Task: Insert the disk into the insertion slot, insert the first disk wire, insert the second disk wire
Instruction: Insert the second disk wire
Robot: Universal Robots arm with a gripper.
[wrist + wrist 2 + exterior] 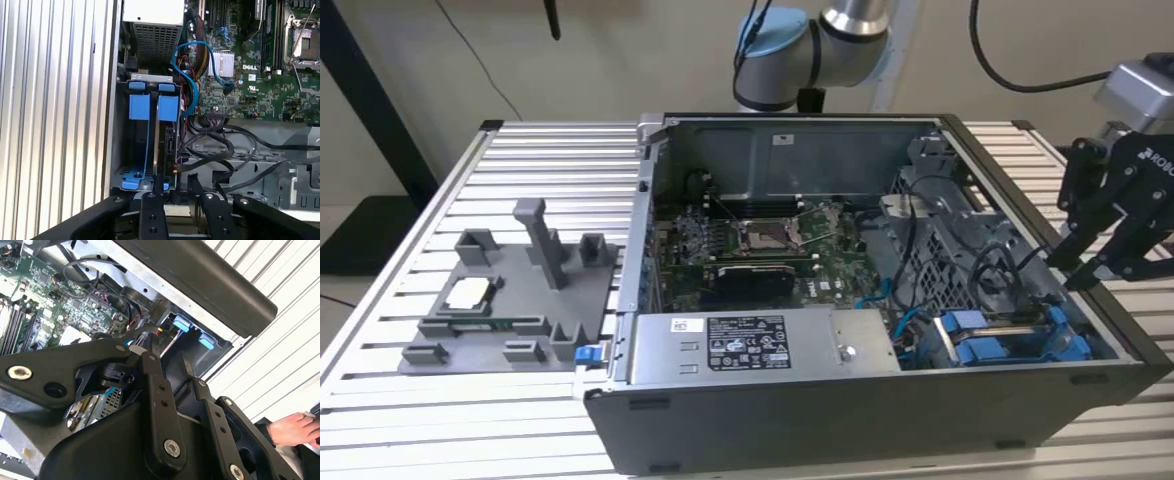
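The computer case lies open on the slatted table; in the exterior view it holds the green motherboard, the labelled silver power-supply box against its near wall, and, toward the exterior view's right, the drive bay with its bright blue plastic; the first wrist view looks straight down into that bay and makes its contents plainer: two blue carrier tabs sit side by side, and the disk stands on edge in the slot under the tab farther from the case's outer wall, its thin bright metallic edge toward the camera (the slot next to the wall holds a blue rail); a blue cable loops from the motherboard toward the bay, and black cables lie bundled just beside it, though whether any is plugged into the disk I cannot tell; the gripper hangs over the bay's end at the case's edge, its black fingers spread apart and gripping nothing, near the disk's end; the second wrist view, looking past the gripper's linkage, adds a person's hand off past the table; the exterior view takes in a grey fixture tray beside the case on the exterior view's left, with a small square chip sitting on it.
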